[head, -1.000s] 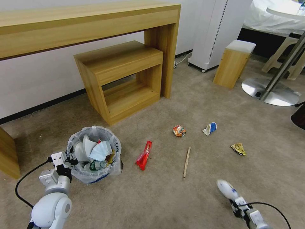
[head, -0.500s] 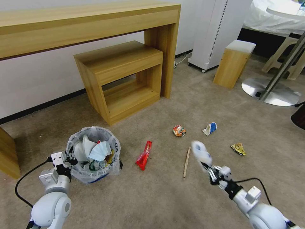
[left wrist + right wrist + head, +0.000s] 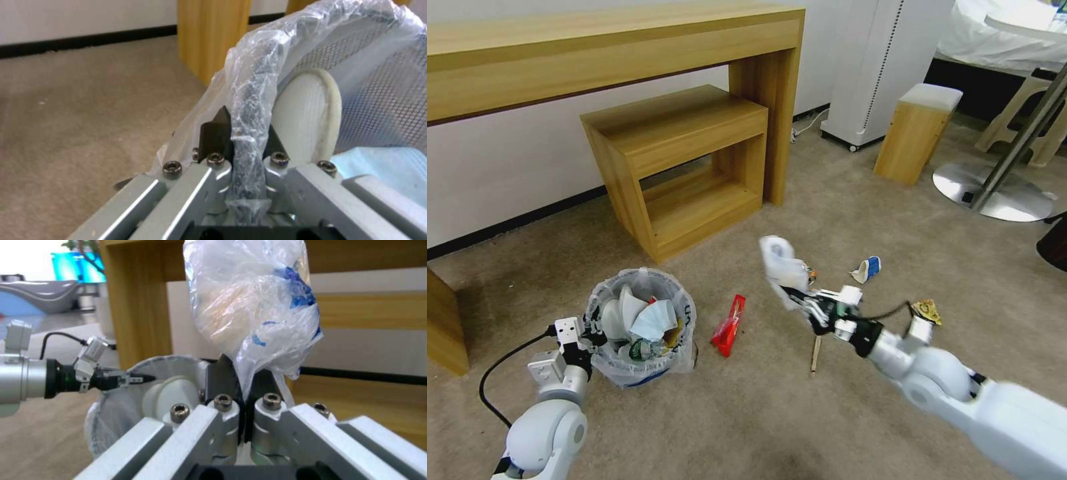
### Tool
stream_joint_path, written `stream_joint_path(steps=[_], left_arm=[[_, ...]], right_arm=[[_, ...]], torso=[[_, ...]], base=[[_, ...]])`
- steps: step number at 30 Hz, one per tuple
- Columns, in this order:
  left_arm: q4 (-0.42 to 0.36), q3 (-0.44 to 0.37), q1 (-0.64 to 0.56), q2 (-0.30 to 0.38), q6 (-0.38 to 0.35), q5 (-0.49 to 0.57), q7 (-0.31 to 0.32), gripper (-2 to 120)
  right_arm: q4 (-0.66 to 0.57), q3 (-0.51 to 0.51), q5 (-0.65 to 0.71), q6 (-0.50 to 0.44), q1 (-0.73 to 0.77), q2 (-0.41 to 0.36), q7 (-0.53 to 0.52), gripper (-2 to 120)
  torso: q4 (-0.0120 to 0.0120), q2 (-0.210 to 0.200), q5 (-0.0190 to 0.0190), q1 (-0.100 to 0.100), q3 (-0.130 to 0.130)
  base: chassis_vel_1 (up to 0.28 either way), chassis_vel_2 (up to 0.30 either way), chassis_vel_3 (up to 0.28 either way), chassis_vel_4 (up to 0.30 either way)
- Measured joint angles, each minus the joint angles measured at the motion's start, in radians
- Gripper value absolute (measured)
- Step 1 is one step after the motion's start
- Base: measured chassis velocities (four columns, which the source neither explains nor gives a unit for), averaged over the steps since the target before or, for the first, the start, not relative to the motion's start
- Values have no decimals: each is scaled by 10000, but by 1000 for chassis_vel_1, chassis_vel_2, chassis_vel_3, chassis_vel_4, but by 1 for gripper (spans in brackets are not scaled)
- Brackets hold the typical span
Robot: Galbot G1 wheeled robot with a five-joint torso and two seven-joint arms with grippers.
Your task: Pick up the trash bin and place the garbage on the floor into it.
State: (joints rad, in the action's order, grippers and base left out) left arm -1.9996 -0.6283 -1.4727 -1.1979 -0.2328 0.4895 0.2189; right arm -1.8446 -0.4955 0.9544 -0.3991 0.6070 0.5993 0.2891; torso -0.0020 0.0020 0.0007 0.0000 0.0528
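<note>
The left arm reaches low toward one o'clock, its left gripper (image 3: pixel 589 335) clamped on the trash bin (image 3: pixel 644 373) rim. The right arm stretches up from four o'clock toward the centre, raised above the floor, its right gripper (image 3: pixel 792 298) pinched tight on a crumpled plastic bag (image 3: pixel 778 260).

Bag-lined trash bin (image 3: pixel 642 327) upright on beige floor (image 3: pixel 800 413), full; red wrapper (image 3: pixel 728 326), wooden stick (image 3: pixel 814 356) nearby.
</note>
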Motion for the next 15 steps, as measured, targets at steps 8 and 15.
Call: stream_joint_path(steps=[8, 15], left_arm=[[-990, -238, -182, 613, -870, 1472, 713, 2], [-1852, -405, -523, 1488, -1841, 2913, 1325, 2]], right_arm=[[276, -1190, 91, 186, -1146, 747, -231, 0], [391, -1621, 65, 463, -1397, 1031, -465, 0]], torso=[[-3, 1, 1, 0, -1], [-6, 1, -1, 0, -1]], base=[[0, 0, 0, 0], [0, 0, 0, 0]])
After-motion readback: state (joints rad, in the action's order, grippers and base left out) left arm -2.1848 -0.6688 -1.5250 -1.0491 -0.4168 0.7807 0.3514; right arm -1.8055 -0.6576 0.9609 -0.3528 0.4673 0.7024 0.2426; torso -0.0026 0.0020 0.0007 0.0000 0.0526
